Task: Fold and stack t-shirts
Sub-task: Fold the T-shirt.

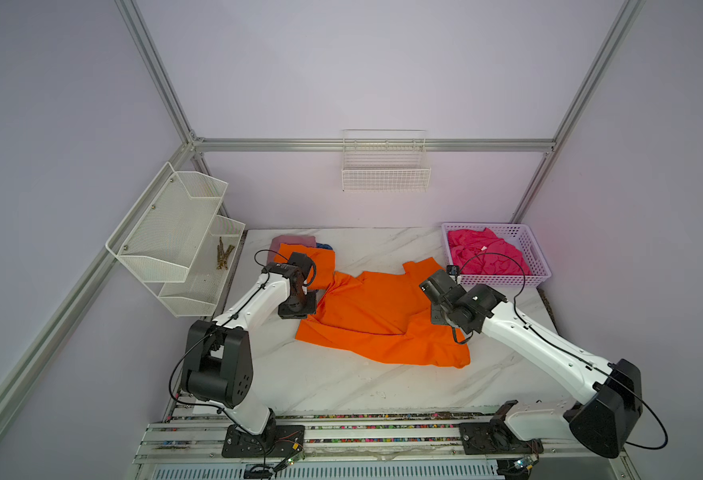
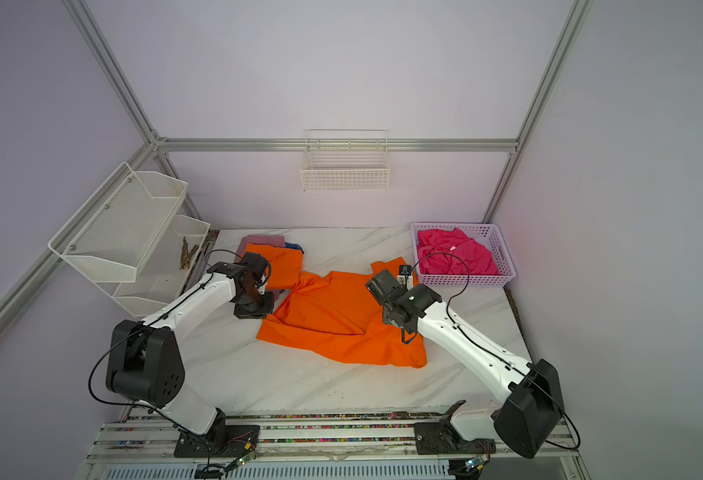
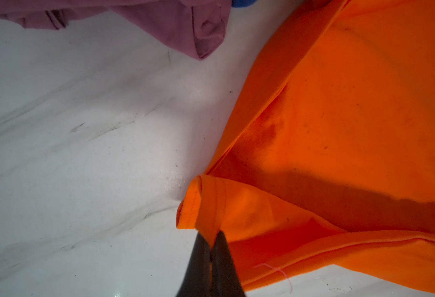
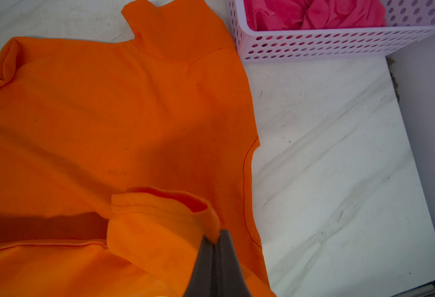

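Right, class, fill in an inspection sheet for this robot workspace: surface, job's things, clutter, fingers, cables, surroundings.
Surface: white marbled tabletop, lightly marked.
Job's things: bright orange cloth t-shirt spread mid-table; folded orange t-shirt overlapping dusty mauve shirt and blue shirt; hot pink shirt in lilac perforated plastic basket.
Clutter: brownish sticks in white mesh shelf.
Fingers: left fingers and right fingers each shut on the spread shirt's edge.
Cables: black cable loops at both wrists.
Surroundings: aluminium frame, white wire wall basket, lilac walls.
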Robot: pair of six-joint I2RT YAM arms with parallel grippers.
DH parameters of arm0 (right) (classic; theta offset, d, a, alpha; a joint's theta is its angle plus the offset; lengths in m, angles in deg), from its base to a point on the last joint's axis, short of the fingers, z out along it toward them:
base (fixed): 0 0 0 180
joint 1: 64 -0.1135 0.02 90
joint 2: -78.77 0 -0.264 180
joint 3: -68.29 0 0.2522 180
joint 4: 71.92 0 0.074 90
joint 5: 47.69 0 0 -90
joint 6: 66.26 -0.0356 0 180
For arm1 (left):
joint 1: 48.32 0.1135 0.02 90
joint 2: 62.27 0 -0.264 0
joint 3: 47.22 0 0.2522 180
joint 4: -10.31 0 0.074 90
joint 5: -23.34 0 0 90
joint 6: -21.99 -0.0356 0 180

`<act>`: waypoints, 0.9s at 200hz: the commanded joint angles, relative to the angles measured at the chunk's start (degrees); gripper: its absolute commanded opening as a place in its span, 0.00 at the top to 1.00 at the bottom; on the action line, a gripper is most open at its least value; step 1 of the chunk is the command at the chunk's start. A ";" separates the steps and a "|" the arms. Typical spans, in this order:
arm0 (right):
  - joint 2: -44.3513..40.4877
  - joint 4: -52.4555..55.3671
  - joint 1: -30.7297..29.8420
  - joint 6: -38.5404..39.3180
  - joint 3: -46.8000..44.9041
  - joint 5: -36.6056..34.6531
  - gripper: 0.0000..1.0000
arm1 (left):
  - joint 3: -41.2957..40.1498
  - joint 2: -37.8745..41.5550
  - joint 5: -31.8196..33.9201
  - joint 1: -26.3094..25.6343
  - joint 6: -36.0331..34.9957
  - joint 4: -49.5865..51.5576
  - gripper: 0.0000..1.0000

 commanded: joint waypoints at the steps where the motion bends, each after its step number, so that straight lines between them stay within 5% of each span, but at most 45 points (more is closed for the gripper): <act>1: 1.11 -2.98 1.36 3.57 2.54 0.17 1.00 | 1.19 -0.26 1.03 0.51 0.12 0.28 1.00; 180: 9.74 -7.83 7.33 12.13 7.17 4.90 1.00 | 0.68 -0.78 0.94 0.58 1.98 1.37 1.00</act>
